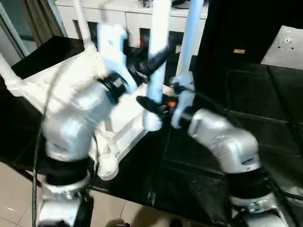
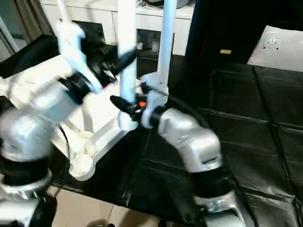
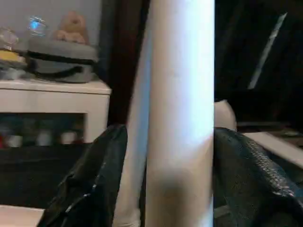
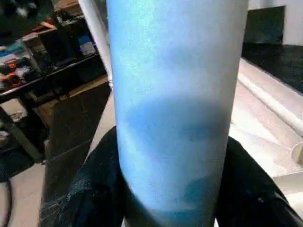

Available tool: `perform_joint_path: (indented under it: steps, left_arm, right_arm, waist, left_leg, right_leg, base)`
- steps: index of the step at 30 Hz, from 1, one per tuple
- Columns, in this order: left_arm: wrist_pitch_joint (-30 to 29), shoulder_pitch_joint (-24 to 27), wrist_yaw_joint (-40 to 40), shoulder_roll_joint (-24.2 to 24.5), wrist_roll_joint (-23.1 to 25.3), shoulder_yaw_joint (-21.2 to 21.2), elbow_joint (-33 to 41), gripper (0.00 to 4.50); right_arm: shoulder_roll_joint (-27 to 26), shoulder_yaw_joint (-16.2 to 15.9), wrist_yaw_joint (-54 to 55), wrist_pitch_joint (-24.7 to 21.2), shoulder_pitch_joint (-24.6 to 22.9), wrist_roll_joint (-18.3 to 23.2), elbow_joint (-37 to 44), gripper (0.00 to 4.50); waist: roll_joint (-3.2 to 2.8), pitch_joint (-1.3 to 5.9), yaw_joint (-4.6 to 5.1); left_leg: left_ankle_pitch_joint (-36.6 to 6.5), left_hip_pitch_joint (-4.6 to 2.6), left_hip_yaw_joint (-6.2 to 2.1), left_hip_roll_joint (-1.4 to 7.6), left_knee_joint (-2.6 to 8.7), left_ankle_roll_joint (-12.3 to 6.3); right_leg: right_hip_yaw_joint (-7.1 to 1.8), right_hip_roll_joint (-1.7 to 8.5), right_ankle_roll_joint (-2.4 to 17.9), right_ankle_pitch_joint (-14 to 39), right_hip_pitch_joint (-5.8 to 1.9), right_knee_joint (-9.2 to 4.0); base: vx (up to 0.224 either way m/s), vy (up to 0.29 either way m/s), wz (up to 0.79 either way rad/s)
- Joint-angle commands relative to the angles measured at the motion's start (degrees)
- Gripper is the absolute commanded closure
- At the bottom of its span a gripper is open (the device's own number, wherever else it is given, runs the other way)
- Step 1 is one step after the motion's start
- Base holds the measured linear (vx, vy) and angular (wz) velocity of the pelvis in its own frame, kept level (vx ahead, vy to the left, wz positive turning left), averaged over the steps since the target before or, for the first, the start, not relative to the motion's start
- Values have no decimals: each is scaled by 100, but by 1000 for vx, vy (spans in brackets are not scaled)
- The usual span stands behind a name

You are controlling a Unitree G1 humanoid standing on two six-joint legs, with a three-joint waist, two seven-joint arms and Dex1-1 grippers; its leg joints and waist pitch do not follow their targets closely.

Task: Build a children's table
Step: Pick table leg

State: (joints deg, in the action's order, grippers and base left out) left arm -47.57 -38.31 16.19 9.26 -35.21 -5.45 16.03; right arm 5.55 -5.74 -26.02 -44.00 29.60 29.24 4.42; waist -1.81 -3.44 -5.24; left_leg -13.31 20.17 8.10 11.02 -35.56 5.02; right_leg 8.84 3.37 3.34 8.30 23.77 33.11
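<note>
Standing upright between both grippers' fingers, apparently: one white leg (image 1: 158,52).

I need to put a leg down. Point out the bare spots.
Free: the black mat right of the right end effector, toward the pale panel. Crowded: the upturned tabletop, where both end effectors hold a leg.

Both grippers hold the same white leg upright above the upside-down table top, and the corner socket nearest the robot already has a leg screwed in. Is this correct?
Not quite. The socket at the table top's nearest corner is empty, as the left eye view shows. The rest holds: the left gripper and right gripper both clamp the same upright leg.
</note>
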Motion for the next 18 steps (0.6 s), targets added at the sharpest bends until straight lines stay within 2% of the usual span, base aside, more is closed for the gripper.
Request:
perform_joint_path:
  steps: [1,2,6,9,10,13,18]
  left_arm:
    - [-321,-82,186,59,-384,-137,-33,118]
    - [-480,-115,331,92,-691,-224,-41,110]
    - [-770,-202,567,126,-1285,-500,-203,84]
    - [-920,-291,581,94,-1514,-689,-369,81]
    - [-961,-332,652,124,-1542,-720,-456,81]
    - [-975,-386,984,350,-1479,-590,-624,81]
    - [-1043,-417,1126,391,-1745,-606,-690,116]
  right_arm:
    - [54,147,-173,-124,122,207,82,258]
    - [117,275,-398,-265,133,499,124,258]
    - [333,466,-915,-538,141,1042,261,259]
    - [469,511,-1178,-701,128,1245,327,259]
    - [567,493,-1320,-745,111,1288,373,259]
    - [805,435,-1626,-853,70,1393,501,259]
    - [944,409,-1738,-922,73,1469,542,259]
  waist:
    - [43,500,-27]
    - [47,499,-32]
    - [45,500,-69]
    - [48,492,-93]
    - [32,487,-107]
    - [34,490,-136]
    - [21,508,-170]
  left_leg:
    - [352,84,-16,144,326,-349]
    - [353,84,-15,142,327,-364]
    - [375,78,-3,143,322,-447]
    - [345,78,6,126,323,-466]
    - [305,70,7,125,326,-460]
    - [318,61,-1,119,332,-439]
    - [382,55,-5,147,324,-408]
  right_leg:
    - [-373,468,-105,1517,-455,-326]
    - [-372,472,-85,1525,-458,-334]
    - [-372,468,-8,1588,-455,-343]
    - [-359,451,-66,1713,-465,-374]
    - [-353,456,-105,1814,-458,-396]
    - [-351,447,-251,1907,-459,-405]
    - [-351,458,-107,1754,-450,-377]
  base:
    - [0,0,0]
    - [0,0,0]
    - [0,0,0]
    - [0,0,0]
    - [0,0,0]
    - [0,0,0]
    - [0,0,0]
